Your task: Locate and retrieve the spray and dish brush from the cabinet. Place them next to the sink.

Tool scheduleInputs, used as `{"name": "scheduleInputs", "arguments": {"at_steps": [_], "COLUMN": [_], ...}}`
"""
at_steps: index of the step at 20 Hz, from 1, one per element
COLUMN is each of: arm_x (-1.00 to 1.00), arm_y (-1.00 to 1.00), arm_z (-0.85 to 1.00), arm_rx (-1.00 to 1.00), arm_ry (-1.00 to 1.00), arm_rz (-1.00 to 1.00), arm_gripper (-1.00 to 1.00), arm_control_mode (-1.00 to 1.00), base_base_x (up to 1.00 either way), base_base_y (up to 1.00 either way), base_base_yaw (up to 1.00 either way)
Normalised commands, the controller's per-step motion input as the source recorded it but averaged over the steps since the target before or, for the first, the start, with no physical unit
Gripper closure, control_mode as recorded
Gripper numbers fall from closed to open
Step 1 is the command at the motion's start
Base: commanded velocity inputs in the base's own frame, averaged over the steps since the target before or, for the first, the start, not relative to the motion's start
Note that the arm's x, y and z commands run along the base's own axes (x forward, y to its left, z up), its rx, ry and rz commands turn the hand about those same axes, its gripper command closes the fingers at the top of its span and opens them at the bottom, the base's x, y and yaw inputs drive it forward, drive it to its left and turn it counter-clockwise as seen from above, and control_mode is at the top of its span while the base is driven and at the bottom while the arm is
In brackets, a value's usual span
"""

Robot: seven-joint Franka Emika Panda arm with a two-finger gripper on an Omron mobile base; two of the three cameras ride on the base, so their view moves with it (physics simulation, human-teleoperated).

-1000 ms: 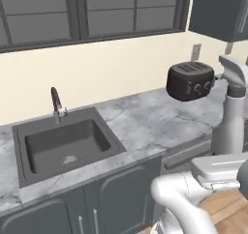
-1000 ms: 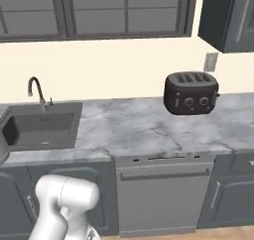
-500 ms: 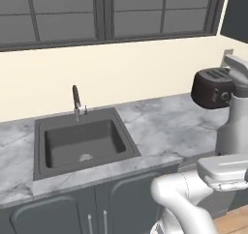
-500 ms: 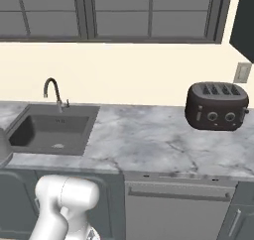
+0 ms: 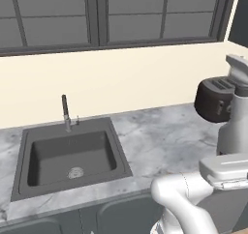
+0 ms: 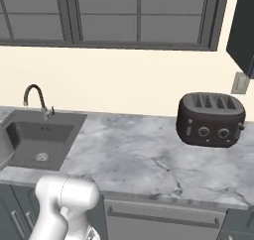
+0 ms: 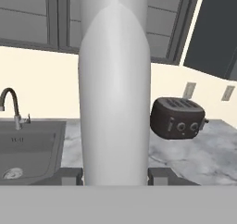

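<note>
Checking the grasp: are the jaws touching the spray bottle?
Touching: the hand view shows the spray bottle standing between the gripper jaws, both pressed against its sides.

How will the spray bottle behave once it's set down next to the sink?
The spray is tall and slim, so it will probably tip easily if released tilted. Its smooth pale wall looks slippery between the pincer fingers. The marble counter beside the sink looks flat, so upright placement should hold.

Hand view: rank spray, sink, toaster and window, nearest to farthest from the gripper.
1. spray: dead centre, clamped in the gripper.
2. sink: low left, just beyond.
3. toaster: right, further back on the counter.
4. window: top, in the back wall.
</note>
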Motion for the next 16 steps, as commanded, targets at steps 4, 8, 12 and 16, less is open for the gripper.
{"name": "scheduleInputs", "arguments": {"at_steps": [4,8,12,16], "arm_x": [0.00,0.00,0.00,0.00], "arm_y": [0.00,0.00,0.00,0.00], "arm_z": [0.00,0.00,0.00,0.00], "arm_rx": [0.00,0.00,0.00,0.00], "arm_ry": [0.00,0.00,0.00,0.00], "arm_rz": [0.00,0.00,0.00,0.00], "arm_gripper": [1.00,1.00,1.00,1.00], "arm_control_mode": [1.00,1.00,1.00,1.00], "base_base_x": [0.45,0.16,0.00,0.00], "base_base_y": [-0.30,-0.10,0.00,0.00], "base_base_yaw": [0.14,0.06,0.00,0.00]}}
